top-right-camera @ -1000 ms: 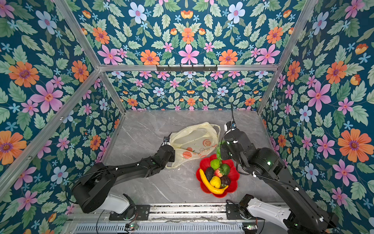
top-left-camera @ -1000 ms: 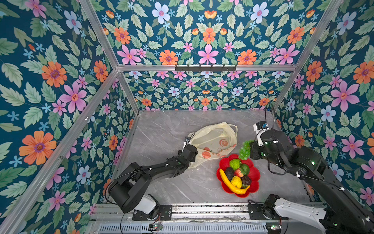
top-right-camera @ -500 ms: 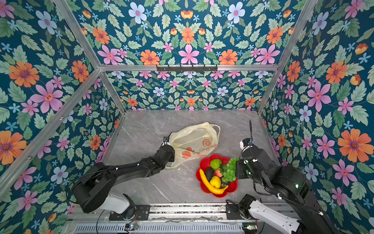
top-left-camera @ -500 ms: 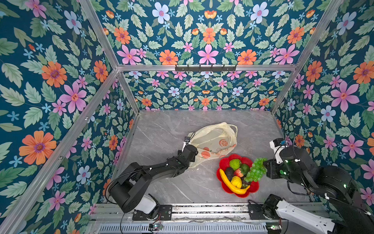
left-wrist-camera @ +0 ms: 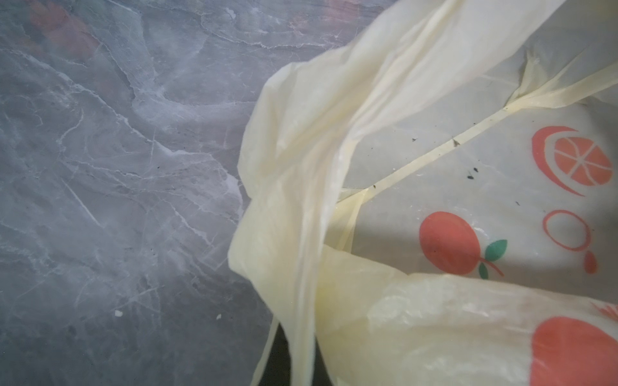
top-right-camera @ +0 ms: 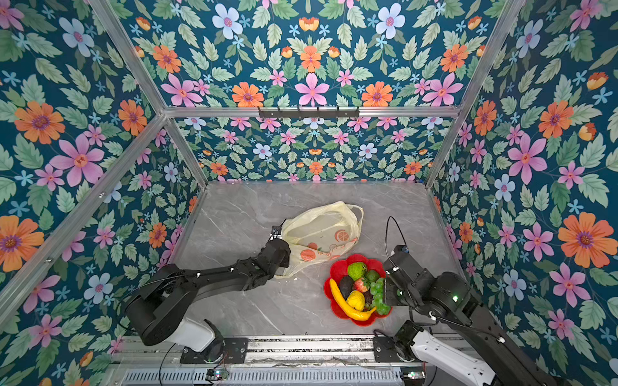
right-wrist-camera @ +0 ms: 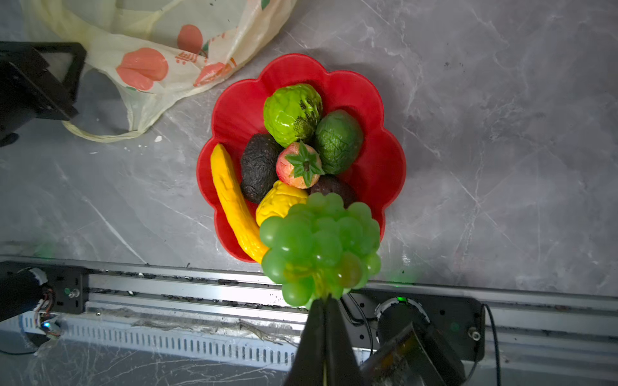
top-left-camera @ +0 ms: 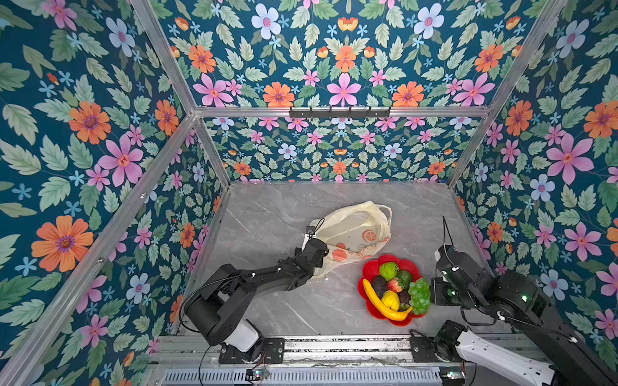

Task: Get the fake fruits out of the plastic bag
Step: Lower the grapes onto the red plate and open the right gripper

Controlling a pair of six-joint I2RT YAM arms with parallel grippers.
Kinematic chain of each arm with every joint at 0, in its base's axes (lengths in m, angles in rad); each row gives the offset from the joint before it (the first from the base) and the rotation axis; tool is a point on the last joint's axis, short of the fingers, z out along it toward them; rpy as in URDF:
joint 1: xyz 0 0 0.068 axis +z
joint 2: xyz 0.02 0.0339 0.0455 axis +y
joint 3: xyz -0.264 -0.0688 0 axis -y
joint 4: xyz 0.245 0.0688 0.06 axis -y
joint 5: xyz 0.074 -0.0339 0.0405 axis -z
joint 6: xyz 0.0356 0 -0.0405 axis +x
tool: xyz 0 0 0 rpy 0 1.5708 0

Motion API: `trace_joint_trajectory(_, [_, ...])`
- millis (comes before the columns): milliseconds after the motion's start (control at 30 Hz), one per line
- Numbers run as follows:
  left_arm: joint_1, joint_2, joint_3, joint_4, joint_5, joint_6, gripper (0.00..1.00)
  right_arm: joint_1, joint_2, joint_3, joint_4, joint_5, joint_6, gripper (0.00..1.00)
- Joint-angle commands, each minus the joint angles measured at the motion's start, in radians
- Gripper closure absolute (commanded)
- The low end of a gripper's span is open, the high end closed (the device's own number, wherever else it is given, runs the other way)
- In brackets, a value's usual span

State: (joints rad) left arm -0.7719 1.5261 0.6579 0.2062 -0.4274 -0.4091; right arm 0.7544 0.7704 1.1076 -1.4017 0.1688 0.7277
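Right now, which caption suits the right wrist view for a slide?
Right gripper holds grape bunch at rim of fruit-filled red dish; plastic bag nearby.

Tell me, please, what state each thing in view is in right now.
plastic bag, lying on the table, mouth held open, no fruit visible inside.
left gripper, shut on the plastic bag's edge.
red dish, upright on the table, nearly full.
grape bunch, held over the red dish's rim, not yet released.
right gripper, shut on the grape bunch's stem.
banana, lying along the red dish's edge.
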Motion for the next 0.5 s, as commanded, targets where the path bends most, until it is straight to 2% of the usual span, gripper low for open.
trace_joint_trajectory(0, [0.001,0.003,0.009,-0.002,-0.004,0.008,0.95,0.001,0.016,-0.026,0.052,0.045,0.055,1.0])
trace_joint_trajectory(200, [0.0,0.001,0.008,-0.002,0.002,0.009,0.95,-0.004,0.031,-0.067,0.096,0.157,0.086,1.0])
trace_joint_trajectory(467, [0.002,-0.006,0.009,-0.001,0.012,0.007,0.95,-0.063,0.015,-0.118,0.217,0.156,0.048,1.0])
